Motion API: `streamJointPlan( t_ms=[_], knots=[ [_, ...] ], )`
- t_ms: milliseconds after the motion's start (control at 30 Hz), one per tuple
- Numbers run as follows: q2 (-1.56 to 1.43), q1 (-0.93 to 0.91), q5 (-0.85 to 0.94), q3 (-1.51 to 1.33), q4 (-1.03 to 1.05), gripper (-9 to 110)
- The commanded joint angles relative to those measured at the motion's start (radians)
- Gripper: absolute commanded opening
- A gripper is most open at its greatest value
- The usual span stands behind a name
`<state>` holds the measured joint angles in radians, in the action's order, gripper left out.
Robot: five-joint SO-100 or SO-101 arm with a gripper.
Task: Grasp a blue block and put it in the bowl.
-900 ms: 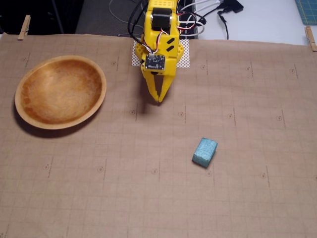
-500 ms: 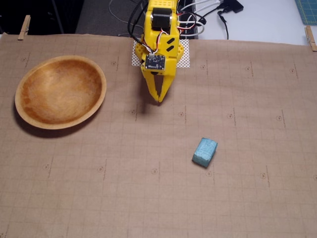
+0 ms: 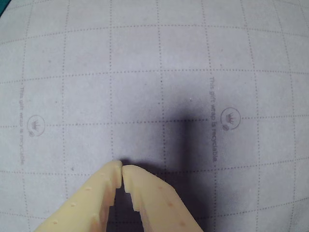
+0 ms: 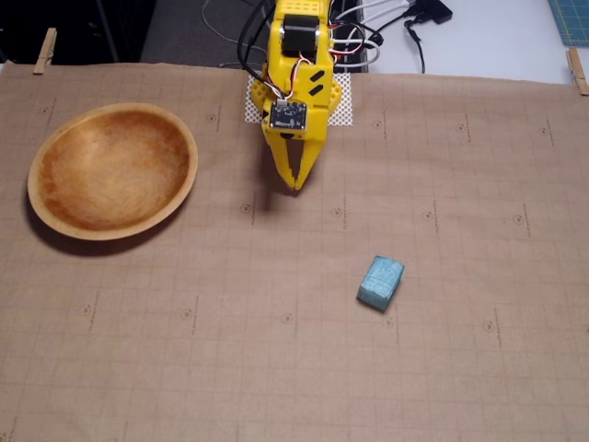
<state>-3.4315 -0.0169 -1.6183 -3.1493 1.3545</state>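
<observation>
The blue block (image 4: 380, 283) lies on the brown paper right of centre in the fixed view. A wooden bowl (image 4: 112, 169) sits empty at the left. My yellow gripper (image 4: 295, 187) hangs near the back middle, between them and apart from both, its tips touching and holding nothing. In the wrist view the gripper (image 3: 121, 169) points at bare gridded paper with its shadow beside it; a corner of the block shows at the top left, but no bowl.
Brown gridded wrapping paper (image 4: 460, 184) covers the table, clipped by clothespins (image 4: 44, 51) at the back corners. Cables (image 4: 386, 28) and a white mesh pad (image 4: 342, 103) lie behind the arm.
</observation>
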Motion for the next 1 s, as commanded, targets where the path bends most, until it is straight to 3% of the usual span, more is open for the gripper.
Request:
streamJointPlan(
  t_ms=[0, 600, 967],
  knots=[
    [0.0, -0.003, -0.005, 0.021, 0.002, -3],
    [-0.008, 0.003, -0.003, 0.032, -0.011, -3],
    [0.0, 0.005, -0.002, 0.273, -0.003, -3]
  ],
)
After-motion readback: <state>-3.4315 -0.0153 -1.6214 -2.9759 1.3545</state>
